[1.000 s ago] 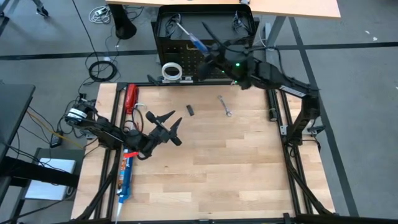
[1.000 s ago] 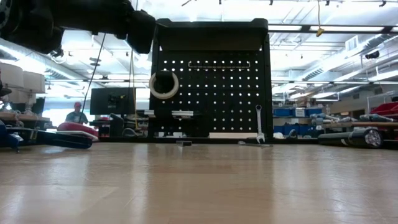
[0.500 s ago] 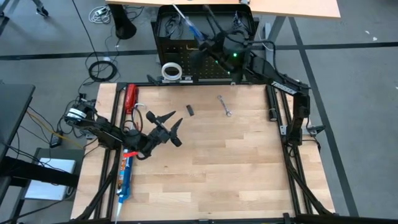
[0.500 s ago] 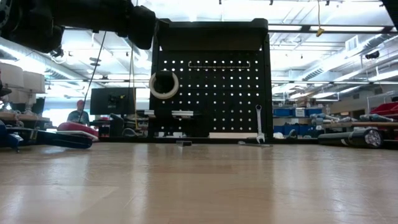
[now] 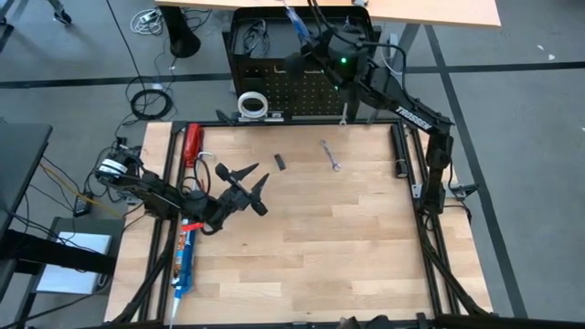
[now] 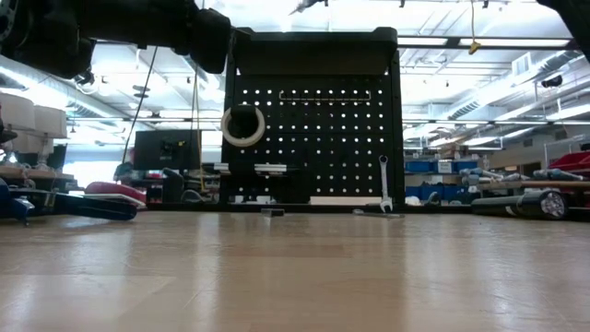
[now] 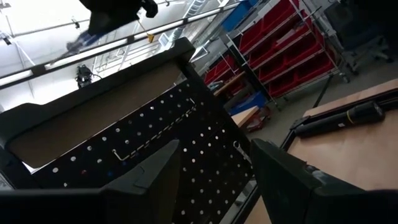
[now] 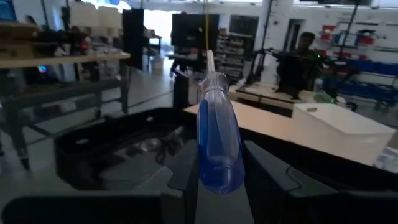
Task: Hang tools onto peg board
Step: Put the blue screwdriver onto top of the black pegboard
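Note:
The peg board (image 5: 291,84) stands upright at the table's far edge, and the low view shows its holed face (image 6: 313,129). On it hang a white tape roll (image 6: 242,125) and a silver wrench (image 6: 383,181). My right gripper (image 5: 309,41) is high over the board's top, shut on the blue-handled screwdriver (image 8: 217,146). Another silver wrench (image 5: 331,155) and a small black piece (image 5: 280,163) lie on the table. My left gripper (image 5: 252,190) waits open above the table's left part, facing the board (image 7: 124,143). My right gripper pinches the screwdriver's translucent blue handle (image 8: 216,163) between its two fingers (image 8: 186,171), near the butt end. The fingers run about level toward the far side, and the screwdriver lies along them with its shaft (image 8: 210,65) pointing ahead. The tool is lifted clear, above the board.
A red-handled tool (image 5: 192,144) and a long blue caulking gun (image 5: 186,256) lie along the table's left edge. The middle and near parts of the wooden top (image 5: 311,247) are bare. A tray with cables (image 5: 256,37) sits behind the board. A person (image 8: 305,50) stands beyond the table.
My right gripper has carried the screwdriver from in front of the peg board up and toward the far edge, over the board's top. The arm has swung, so the screwdriver now points more toward the far side. Its grip stays the same.

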Controlling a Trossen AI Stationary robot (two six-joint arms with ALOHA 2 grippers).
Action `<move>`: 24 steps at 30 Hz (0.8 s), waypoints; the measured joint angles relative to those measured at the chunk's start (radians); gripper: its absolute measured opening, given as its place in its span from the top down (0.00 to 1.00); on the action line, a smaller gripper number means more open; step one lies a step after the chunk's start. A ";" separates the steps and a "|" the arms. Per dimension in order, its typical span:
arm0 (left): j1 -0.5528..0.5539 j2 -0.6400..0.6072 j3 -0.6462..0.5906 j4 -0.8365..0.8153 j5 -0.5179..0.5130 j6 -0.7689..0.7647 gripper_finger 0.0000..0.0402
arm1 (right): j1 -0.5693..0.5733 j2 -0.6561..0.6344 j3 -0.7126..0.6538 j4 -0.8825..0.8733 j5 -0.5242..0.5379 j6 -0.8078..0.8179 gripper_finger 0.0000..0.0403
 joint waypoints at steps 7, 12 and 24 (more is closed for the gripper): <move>0.000 0.000 0.000 0.000 -0.004 0.002 0.50 | 0.090 -0.028 0.000 -0.129 -0.025 -0.065 0.73; -0.010 0.000 0.002 0.005 -0.075 0.111 0.50 | 0.198 -0.094 0.000 -0.291 -0.026 -0.082 0.73; 0.106 -0.040 0.302 -0.034 -0.040 0.542 0.50 | 0.351 -0.167 -0.001 -0.745 -0.125 0.155 0.73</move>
